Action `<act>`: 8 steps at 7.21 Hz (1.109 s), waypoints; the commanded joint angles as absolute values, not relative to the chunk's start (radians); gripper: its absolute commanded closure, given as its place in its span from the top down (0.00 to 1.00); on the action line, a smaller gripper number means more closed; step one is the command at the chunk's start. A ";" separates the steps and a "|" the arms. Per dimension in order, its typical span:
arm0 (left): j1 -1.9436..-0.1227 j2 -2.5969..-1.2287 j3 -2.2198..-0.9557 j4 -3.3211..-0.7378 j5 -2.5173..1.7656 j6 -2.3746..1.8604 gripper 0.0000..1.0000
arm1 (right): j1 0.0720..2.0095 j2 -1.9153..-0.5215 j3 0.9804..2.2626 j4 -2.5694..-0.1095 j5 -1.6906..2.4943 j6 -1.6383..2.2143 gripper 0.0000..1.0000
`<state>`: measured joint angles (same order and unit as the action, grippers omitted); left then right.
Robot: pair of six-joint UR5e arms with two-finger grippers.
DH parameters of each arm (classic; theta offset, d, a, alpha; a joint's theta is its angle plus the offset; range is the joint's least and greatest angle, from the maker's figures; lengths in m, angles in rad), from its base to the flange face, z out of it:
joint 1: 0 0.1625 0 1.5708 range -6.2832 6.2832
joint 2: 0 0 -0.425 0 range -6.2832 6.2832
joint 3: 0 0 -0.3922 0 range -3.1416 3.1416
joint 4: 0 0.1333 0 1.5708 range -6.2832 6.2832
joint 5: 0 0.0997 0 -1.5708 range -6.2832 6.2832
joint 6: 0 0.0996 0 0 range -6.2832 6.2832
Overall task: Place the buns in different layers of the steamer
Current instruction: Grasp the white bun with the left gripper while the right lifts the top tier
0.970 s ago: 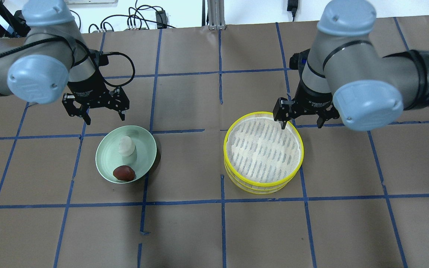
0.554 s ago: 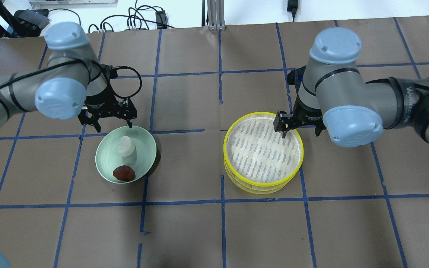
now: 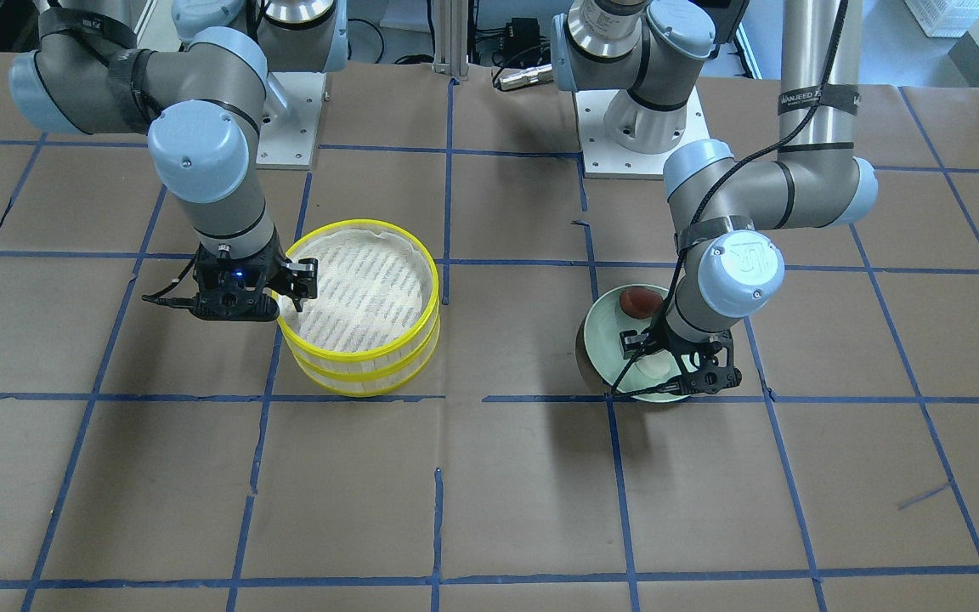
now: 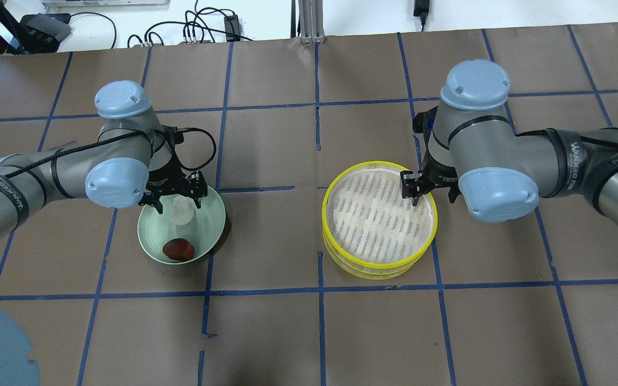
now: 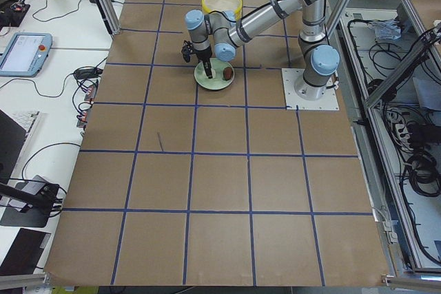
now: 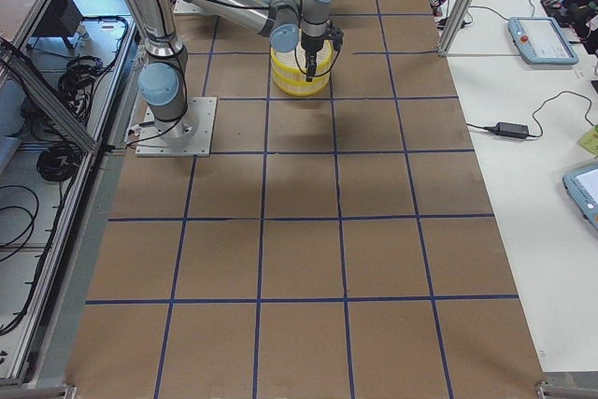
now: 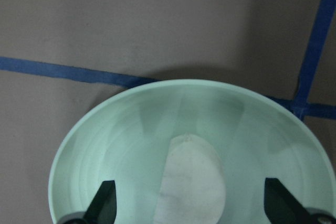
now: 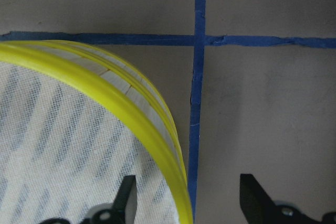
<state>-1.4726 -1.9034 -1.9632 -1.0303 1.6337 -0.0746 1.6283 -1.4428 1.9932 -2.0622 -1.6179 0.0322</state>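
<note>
The brown-papered tabletop [image 4: 309, 332] is marked into squares by blue tape lines. The left arm [image 4: 46, 177] reaches over its left half and the right arm [image 4: 556, 155] over its right half, well apart from each other.

On the right the two steamer layers stand stacked, the upper layer [image 4: 373, 225] sitting squarely on the lower layer [image 3: 362, 378]. The upper layer's slatted floor holds nothing. On the left lies a pale green plate [image 4: 210, 220] with both buns inside it. The white bun [image 4: 181, 210] sits towards the plate's far side and the reddish-brown bun [image 4: 178, 250] at the side nearer the robot, with a small gap between them.

The left tool [image 4: 176, 201] is down inside the plate, spread wide. One fingertip [image 7: 105, 200] stands on each side of the white bun, and the wrist view shows bare plate between each tip and the bun.

The right tool [image 4: 431, 194] is also spread and straddles the stack's far right edge. One finger is over the slatted floor, the other is outside the wall, and the yellow rim [image 8: 131, 114] runs between them. Whether either finger touches the rim cannot be told.
</note>
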 commanded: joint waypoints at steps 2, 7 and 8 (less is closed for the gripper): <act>-1.474 -1.878 -1.944 -1.022 1.635 -0.088 0.01 | 1.623 -1.451 1.996 -2.060 -1.614 0.032 0.23; -1.515 -1.758 -1.784 -1.219 1.593 -0.101 0.01 | 1.618 -1.465 1.996 -2.059 -1.612 0.032 0.15; -1.555 -1.759 -1.764 -1.224 1.585 -0.174 0.01 | 1.617 -1.477 1.991 -2.054 -1.612 0.031 0.15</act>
